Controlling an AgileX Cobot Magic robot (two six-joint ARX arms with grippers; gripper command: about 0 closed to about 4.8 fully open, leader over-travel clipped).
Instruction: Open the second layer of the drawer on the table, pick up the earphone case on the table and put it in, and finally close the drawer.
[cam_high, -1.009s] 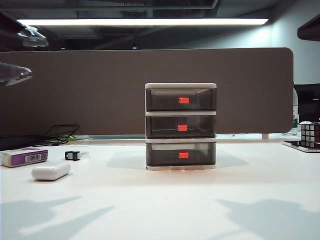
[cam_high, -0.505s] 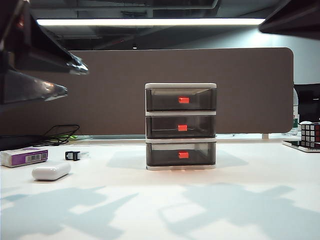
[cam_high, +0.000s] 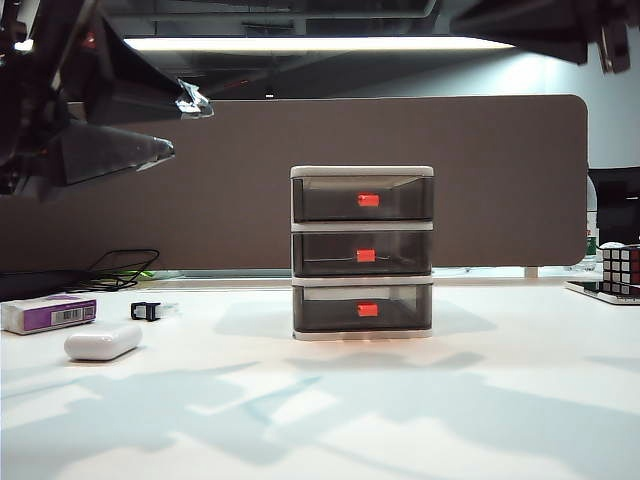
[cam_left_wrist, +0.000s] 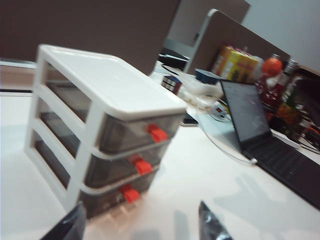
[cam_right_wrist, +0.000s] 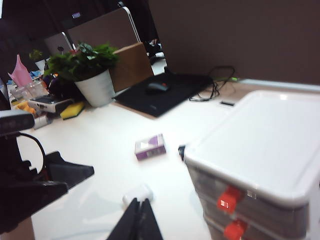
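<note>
The drawer (cam_high: 362, 253) stood mid-surface, all 3 layers shut, red-orange handles facing the exterior camera. The second layer of the drawer (cam_high: 362, 254) sat flush in its white frame, untouched. Off to the left on the white surface (cam_high: 420, 410) lay the earphone case (cam_high: 102, 342), well apart from the cabinet, with a white-and-purple box (cam_high: 48, 314) just behind it and a small black clip (cam_high: 145, 311) nearby. The left gripper (cam_high: 180, 125) hung high at upper left, fingers spread with nothing between them; its wrist view showed the 2 dark fingertips (cam_left_wrist: 67, 229) apart, looking down on the cabinet (cam_left_wrist: 100, 127). The right gripper (cam_right_wrist: 139, 220) was up at top right in the exterior view, and in its wrist view its fingers were pressed together, holding nothing, above the surface with the case (cam_right_wrist: 137, 193) just beyond.
</note>
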